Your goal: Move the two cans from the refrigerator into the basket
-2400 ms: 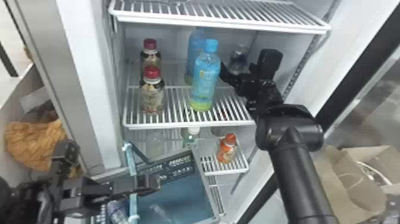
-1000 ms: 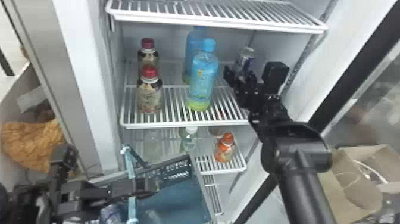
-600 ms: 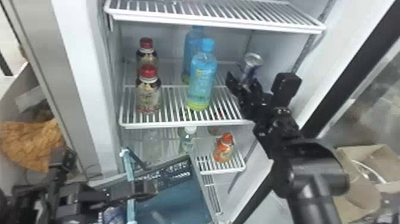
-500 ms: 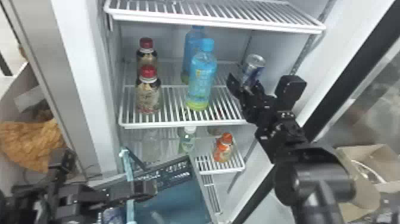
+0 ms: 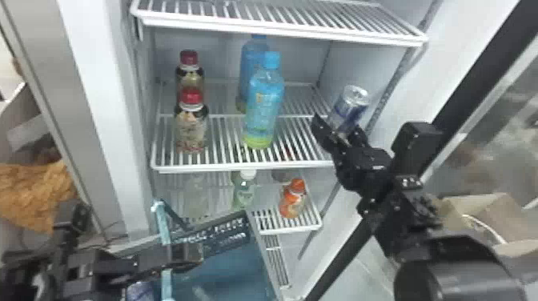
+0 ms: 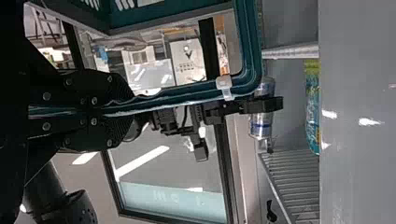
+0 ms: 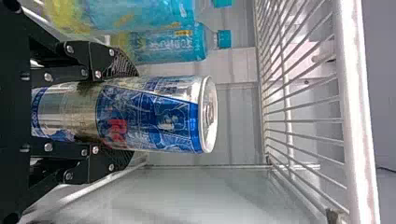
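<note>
The left tool (image 5: 191, 254) clamps the basket's teal rim (image 6: 250, 51).

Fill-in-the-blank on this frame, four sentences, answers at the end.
The right gripper holds a ____. The left gripper is clamped on the teal ____. The two dark bottles have ____ caps. The orange bottle stands on a shelf ____ that of the blue bottles.

Missing: can; basket; red; below.
</note>
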Controlling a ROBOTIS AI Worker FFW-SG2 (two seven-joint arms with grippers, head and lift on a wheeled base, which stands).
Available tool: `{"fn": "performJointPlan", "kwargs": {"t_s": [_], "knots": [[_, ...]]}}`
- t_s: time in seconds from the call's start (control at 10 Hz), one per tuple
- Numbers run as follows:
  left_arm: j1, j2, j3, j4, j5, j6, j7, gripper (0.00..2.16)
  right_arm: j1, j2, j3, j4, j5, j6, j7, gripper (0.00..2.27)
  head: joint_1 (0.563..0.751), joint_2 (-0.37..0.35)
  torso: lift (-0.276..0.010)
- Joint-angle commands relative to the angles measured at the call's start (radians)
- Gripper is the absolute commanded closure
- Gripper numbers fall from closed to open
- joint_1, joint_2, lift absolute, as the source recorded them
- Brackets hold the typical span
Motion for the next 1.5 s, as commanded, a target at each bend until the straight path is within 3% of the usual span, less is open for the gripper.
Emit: {"fn": "performJointPlan", "kwargs": {"t_s": [0.0, 0.4, 0.6, 1.0, 1.4], "knots": [[0.0, -0.001, 0.001, 0.0, 0.0, 0.0, 0.0, 1.19, 0.073, -0.002, -0.01, -0.081, -0.028, 0.024, 0.001, 1.28, 0.695, -0.252, -0.025], [0.0, -0.003, 0.003, 0.0, 0.0, 0.0, 0.0, 1.19, 0.287, -0.016, -0.044, -0.326, -0.115, 0.144, 0.031, 1.28, 0.695, -0.251, -0.025], [0.003, -0.003, 0.003, 0.0, 0.0, 0.0, 0.0, 1.19, 0.346, -0.016, -0.05, -0.41, -0.141, 0.21, 0.073, 1.28, 0.695, -0.241, -0.025], [0.0, -0.006, 0.015, 0.0, -0.004, 0.0, 0.003, 1.19, 0.38, 0.003, -0.04, -0.434, -0.157, 0.323, 0.163, 1.28, 0.695, -0.191, -0.025], [-0.007, -0.006, 0.005, 0.0, -0.002, 0.0, 0.012, 1.19, 0.368, 0.001, 0.032, -0.43, -0.165, 0.429, 0.237, 1.28, 0.695, -0.144, -0.025]]}}
